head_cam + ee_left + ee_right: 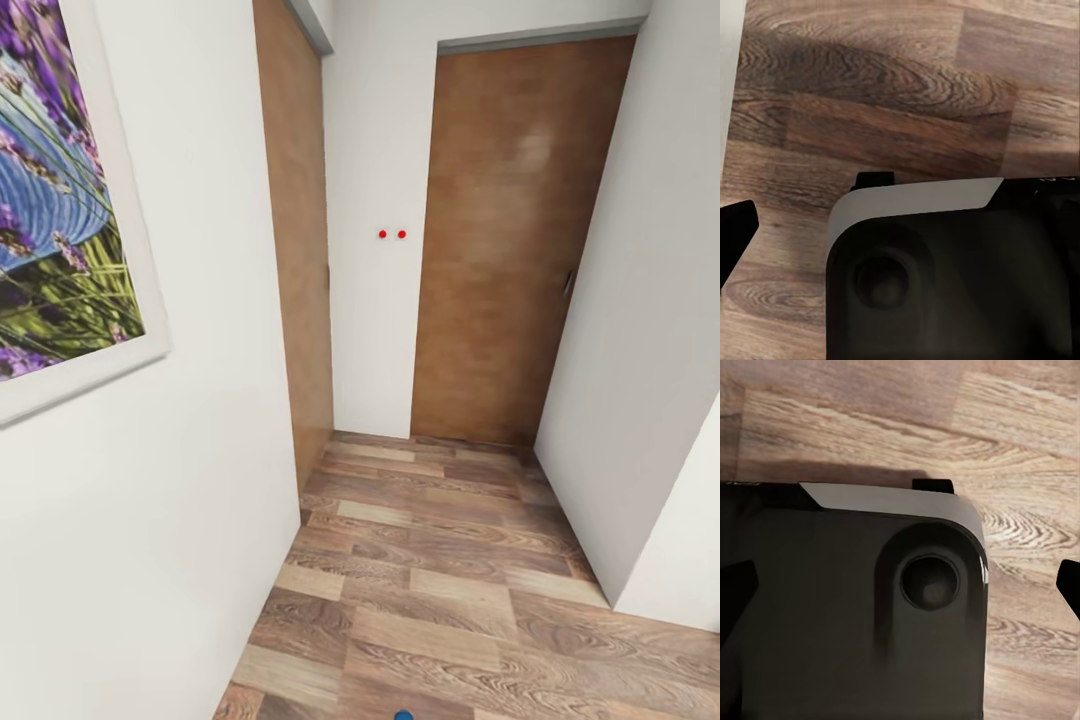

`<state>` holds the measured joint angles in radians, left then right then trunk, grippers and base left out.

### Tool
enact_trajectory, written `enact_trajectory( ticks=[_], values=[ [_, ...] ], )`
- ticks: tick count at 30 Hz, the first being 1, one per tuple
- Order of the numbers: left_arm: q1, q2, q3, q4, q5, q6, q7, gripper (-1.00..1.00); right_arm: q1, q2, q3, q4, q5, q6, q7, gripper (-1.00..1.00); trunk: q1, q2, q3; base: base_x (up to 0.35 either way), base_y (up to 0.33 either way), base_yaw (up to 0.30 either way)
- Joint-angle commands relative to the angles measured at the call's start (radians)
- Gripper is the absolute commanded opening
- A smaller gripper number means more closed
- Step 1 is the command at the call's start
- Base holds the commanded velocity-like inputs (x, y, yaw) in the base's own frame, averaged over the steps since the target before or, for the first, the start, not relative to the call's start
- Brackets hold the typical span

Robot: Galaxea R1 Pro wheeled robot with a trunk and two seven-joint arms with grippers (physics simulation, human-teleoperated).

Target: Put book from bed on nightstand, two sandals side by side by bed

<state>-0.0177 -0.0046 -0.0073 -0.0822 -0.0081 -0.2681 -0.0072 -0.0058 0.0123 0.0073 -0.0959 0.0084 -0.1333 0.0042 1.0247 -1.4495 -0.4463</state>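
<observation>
Robot in transit facing a doorway recess; grippers empty over the floor.

Left gripper: two dark fingertips spread apart above the wood-plank floor, nothing between them, robot's black-and-white base beneath the wrist. Right gripper: fingertips likewise spread, nothing held, same base and floor below. Head view: a brown door stood far ahead, a second brown panel on the left, white walls between. The framed lavender picture hung near left. A small blue spot lay at the near floor edge; too little was visible to identify it.
</observation>
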Motion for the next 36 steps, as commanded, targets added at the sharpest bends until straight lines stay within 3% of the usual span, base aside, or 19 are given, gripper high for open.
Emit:
enact_trajectory(
  ticks=[1, 36],
  values=[
    [-0.001, 0.0, 0.0, 0.001, -0.001, -0.003, -0.001, 1.0, -0.001, 0.0, 0.0, 0.001, 0.001, -0.003, 0.0, 1.0, 0.0, 0.0, -0.001, 0.159, 0.001, -0.001],
    [-0.001, 0.0, 0.0, 0.001, -0.001, -0.003, -0.001, 1.0, -0.001, 0.0, 0.0, 0.001, 0.001, -0.003, 0.001, 1.0, 0.0, 0.0, -0.001, 0.082, 0.0, 0.0]
  ],
)
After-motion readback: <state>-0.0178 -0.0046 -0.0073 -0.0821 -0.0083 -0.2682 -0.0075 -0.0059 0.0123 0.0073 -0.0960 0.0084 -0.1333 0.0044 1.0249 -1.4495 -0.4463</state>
